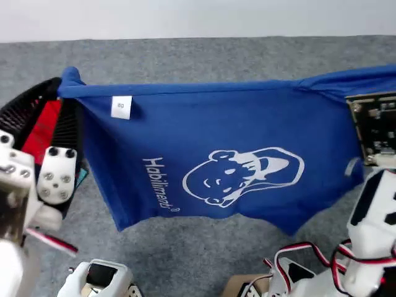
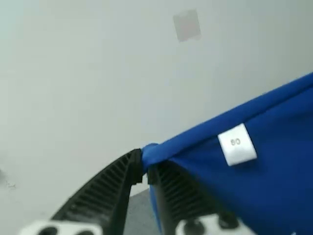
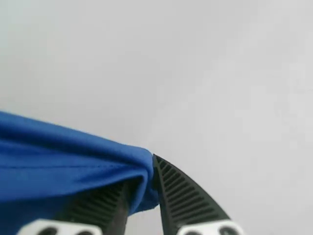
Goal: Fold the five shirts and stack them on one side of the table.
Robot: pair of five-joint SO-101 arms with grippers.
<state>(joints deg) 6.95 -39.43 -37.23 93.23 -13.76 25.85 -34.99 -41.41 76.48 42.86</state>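
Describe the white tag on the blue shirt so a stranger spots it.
A blue cloth shirt stretches over the grey table. Near the corner pinched by the left gripper, just under the top edge, sits the small white rectangular tag, smaller than the white face print.

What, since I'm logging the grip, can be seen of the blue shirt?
The blue shirt looks like soft knit, with a white face print, white lettering and a small white tag. It hangs spread wide, top edge taut, lower edge loose. The left gripper pinches one top corner, the right gripper the other.
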